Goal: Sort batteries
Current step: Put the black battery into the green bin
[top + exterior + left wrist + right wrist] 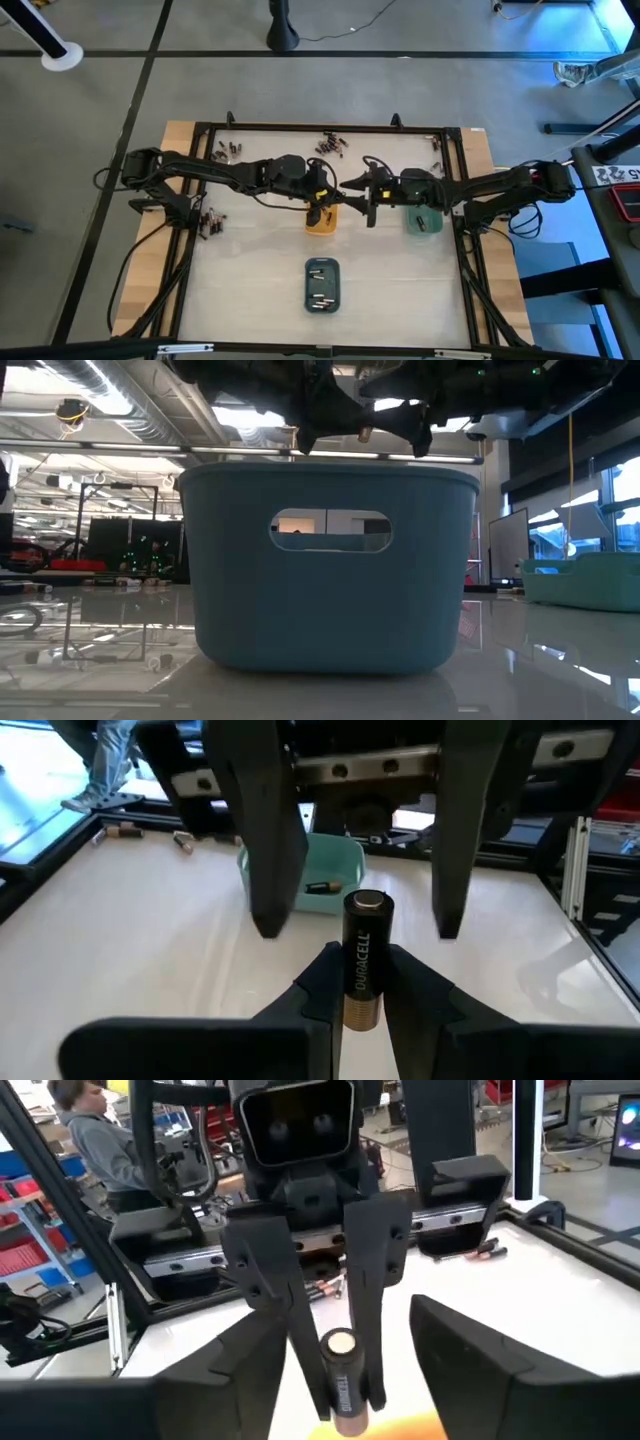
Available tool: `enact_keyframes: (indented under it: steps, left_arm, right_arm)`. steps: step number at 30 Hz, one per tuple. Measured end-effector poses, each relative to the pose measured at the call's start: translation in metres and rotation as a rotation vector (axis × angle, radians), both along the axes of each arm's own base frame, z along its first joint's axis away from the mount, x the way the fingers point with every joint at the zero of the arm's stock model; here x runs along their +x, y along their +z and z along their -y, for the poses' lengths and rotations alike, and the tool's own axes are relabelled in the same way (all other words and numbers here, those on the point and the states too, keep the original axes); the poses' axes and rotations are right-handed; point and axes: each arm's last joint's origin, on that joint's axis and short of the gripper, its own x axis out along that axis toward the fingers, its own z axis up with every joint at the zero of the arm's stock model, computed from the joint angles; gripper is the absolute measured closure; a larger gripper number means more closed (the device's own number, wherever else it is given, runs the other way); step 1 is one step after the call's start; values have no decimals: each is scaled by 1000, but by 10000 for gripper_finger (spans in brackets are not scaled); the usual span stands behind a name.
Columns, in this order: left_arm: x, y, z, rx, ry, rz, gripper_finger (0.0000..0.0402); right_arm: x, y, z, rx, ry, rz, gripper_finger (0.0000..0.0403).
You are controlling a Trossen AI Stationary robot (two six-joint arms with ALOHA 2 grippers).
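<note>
My left gripper (pixel 322 200) is shut on one battery (pixel 362 955), black with a copper-coloured end, above the orange tray (pixel 320 224). My right gripper (pixel 362 195) faces it from the table's right, open. Its fingers (pixel 268 870) stand on either side of the battery's silver-capped free end (pixel 368 902) without touching it. The right wrist view shows that cap (pixel 340 1345) between my left gripper's fingers. The slate-blue tray (pixel 322 285) near the front holds several batteries. The green tray (pixel 422 220) holds at least one (pixel 322 887). My left gripper pinches the battery between its two fingers, near the copper-coloured end (pixel 362 1008). The fingers come from the table's left, slanting slightly down, and the battery lies along them. Its black half and silver cap stick out past the fingertips. It is lifted clear, above the orange tray.
Loose batteries lie in small heaps at the far edge (pixel 328 146), the far left (pixel 226 150), the far right (pixel 437 145) and the left side (pixel 208 222). A black frame (pixel 330 128) rings the white table. A person (pixel 90 1130) sits beyond the table.
</note>
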Motion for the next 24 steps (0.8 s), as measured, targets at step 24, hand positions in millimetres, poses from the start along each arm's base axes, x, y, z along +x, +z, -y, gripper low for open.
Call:
enact_keyframes:
  steps: [24]
  left_arm:
    - [1, 2, 0, -20, 15, 27, 327]
  right_arm:
    - [0, -2, -1, 8, 37, -23, 352]
